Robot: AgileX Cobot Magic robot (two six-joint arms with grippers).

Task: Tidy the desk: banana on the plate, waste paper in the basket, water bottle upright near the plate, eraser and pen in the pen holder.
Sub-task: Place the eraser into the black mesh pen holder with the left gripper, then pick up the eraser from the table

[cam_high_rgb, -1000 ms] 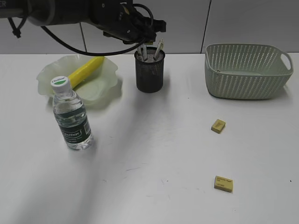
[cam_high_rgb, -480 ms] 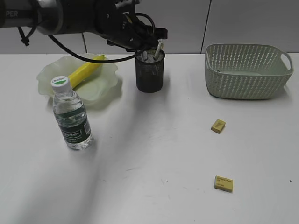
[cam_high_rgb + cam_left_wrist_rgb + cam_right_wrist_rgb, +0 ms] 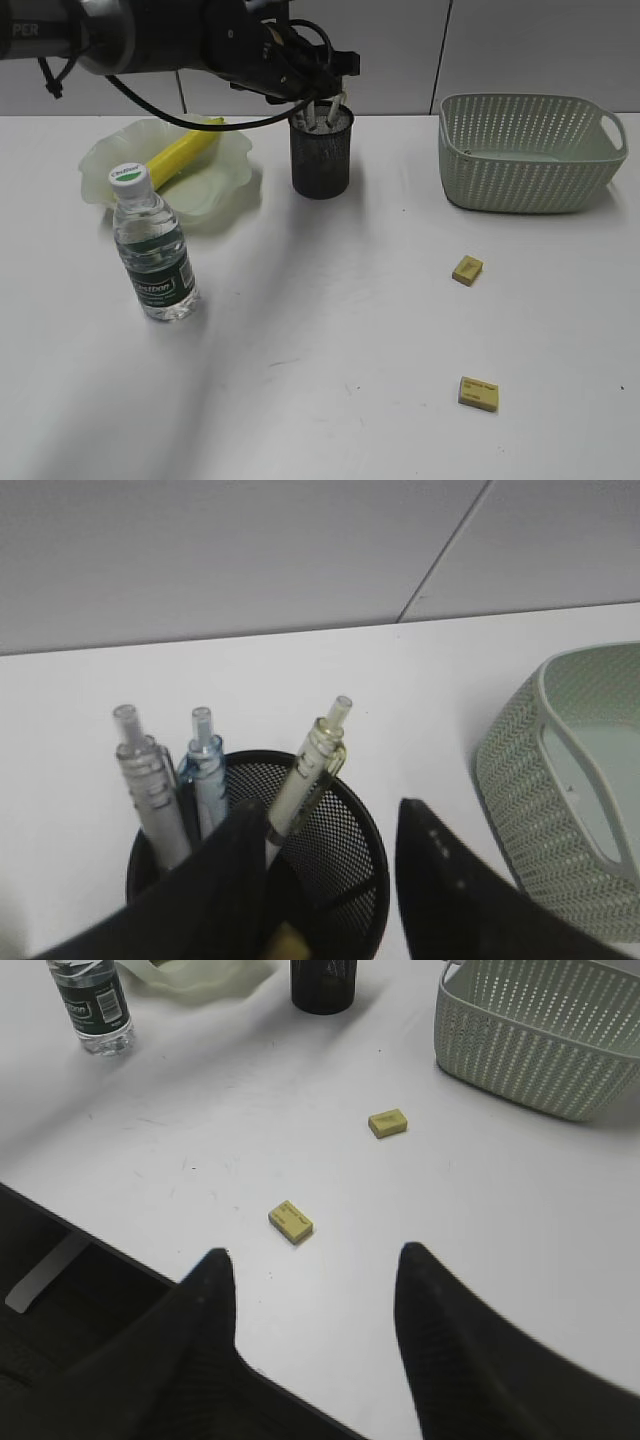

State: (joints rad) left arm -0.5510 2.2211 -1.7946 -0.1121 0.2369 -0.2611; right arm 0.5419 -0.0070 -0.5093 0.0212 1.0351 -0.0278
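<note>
The left arm (image 3: 150, 35) stretches in from the upper left, held nearly level above the back of the white surface (image 3: 330, 330), and its left gripper (image 3: 330, 880) hangs right over the black mesh pen holder (image 3: 321, 150). In the left wrist view its jaws stand apart, one dark finger over the holder's near rim and the other just outside it toward the basket; a small yellowish bit shows low between them, too cut off to identify. Three pens stand in the holder: a clear-barrelled pen (image 3: 305, 775) leaning toward the basket, a blue-tinted pen (image 3: 207, 770) and a grey pen (image 3: 150, 785) beside it.

The right gripper (image 3: 315, 1290) is held high and well back over the near edge of the surface, looking down; its jaws are spread wide with nothing between them.

The banana (image 3: 183, 152) lies on the pale green wavy plate (image 3: 225, 190) at the back left. The water bottle (image 3: 153, 245) stands upright, cap on, just in front of the plate. The green basket (image 3: 530, 150) sits at the back right; it is empty. Two yellow erasers rest on the bare surface, well apart from the holder: the farther eraser (image 3: 467, 269) in front of the basket, the nearer eraser (image 3: 479, 392) closer to the front edge.
</note>
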